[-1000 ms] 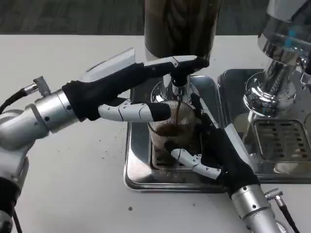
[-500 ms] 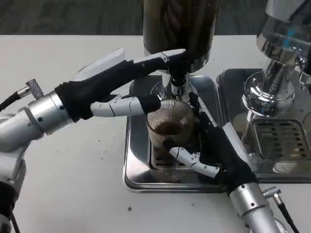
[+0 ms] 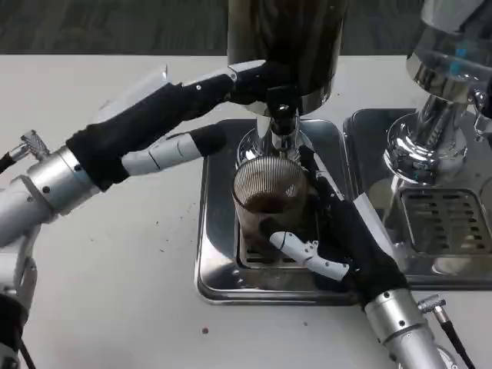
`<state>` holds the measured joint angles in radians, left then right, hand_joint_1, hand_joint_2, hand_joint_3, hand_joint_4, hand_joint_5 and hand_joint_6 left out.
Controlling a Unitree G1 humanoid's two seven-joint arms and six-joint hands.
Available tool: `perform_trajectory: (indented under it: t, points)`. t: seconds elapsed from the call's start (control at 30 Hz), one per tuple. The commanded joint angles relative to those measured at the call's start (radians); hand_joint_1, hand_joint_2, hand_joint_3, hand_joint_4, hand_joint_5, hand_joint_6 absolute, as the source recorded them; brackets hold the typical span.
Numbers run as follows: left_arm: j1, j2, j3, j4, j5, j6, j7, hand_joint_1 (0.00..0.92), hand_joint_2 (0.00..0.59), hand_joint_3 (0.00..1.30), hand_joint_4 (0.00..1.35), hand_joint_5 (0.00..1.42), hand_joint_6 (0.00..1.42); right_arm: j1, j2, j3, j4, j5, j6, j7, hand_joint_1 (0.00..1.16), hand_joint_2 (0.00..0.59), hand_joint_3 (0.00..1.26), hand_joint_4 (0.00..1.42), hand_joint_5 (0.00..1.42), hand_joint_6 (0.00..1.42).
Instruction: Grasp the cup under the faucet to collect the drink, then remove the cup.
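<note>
Head view: white table (image 3: 115, 254), dark floor strip along far edge.
Writing/brands: none legible anywhere.
Cup (image 3: 269, 201): clear ribbed glass, upright on metal drip tray (image 3: 211, 265), right under the faucet (image 3: 280, 131); some dark drink in the bottom.
R hand (image 3: 338, 234): wraps the cup from its right/near side, thumb across the cup's near face, fingers going up behind its right rim — grasping the cup.
L hand (image 3: 181, 123): reaches in from the left, upper fingers lying on the faucet lever at the dispenser base; lower finger stretched toward the tray's far-left corner, apart from the cup. Can't tell if it actually grips the lever or just rests on it.
Dispenser (image 3: 284, 38): dark cylinder, top cut off by frame edge.
2nd machine (image 3: 446, 84): chrome, far right, w/ own tray + grille; cut off at right edge.
Hard to see: cup's right wall hidden behind R hand; tray grate under cup mostly covered.
Surface: a few dark specks on table left of tray.
</note>
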<state>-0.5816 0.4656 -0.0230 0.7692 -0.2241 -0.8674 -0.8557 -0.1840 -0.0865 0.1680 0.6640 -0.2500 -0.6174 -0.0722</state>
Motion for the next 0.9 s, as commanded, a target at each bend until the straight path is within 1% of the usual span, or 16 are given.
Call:
perform_trajectory:
  t: [0.03,0.2,0.47,0.6,0.7,0.83,0.9]
  points:
    - [0.025,0.002,0.038,0.014,-0.021,0.023,-0.010,0.000,0.100,0.17,0.17,0.19,0.19,0.000,-0.003,0.001,0.000,0.004,-0.009,0.010,0.59,0.232,0.00,0.00,0.03,0.13]
    - [0.042,0.005,0.080,0.026,-0.029,0.046,-0.009,0.000,0.104,0.18,0.18,0.20,0.20,0.000,-0.007,0.005,-0.004,-0.012,0.000,-0.001,0.60,0.230,0.00,0.00,0.03,0.13]
    - [0.079,0.009,0.127,0.025,-0.030,0.063,-0.003,0.000,0.110,0.20,0.19,0.21,0.22,0.001,-0.004,0.008,-0.013,-0.053,0.027,-0.033,0.64,0.218,0.00,0.00,0.04,0.13]
    - [0.101,0.010,0.145,0.023,-0.026,0.071,0.002,0.000,0.112,0.20,0.20,0.22,0.22,0.002,-0.003,0.010,-0.017,-0.065,0.041,-0.038,0.65,0.217,0.00,0.00,0.05,0.13]
    - [0.113,0.012,0.152,0.023,-0.021,0.075,0.004,0.000,0.123,0.22,0.22,0.22,0.23,0.002,-0.002,0.011,-0.018,-0.073,0.052,-0.047,0.66,0.209,0.00,0.01,0.08,0.15]
    - [0.125,0.015,0.162,0.022,-0.017,0.079,0.008,0.000,0.124,0.24,0.23,0.23,0.23,0.001,-0.003,0.014,-0.019,-0.082,0.066,-0.052,0.67,0.213,0.00,0.02,0.09,0.17]
    - [0.130,0.015,0.168,0.021,-0.016,0.082,0.009,0.000,0.125,0.24,0.23,0.23,0.23,-0.002,-0.004,0.017,-0.018,-0.086,0.073,-0.055,0.68,0.206,0.00,0.03,0.12,0.19]
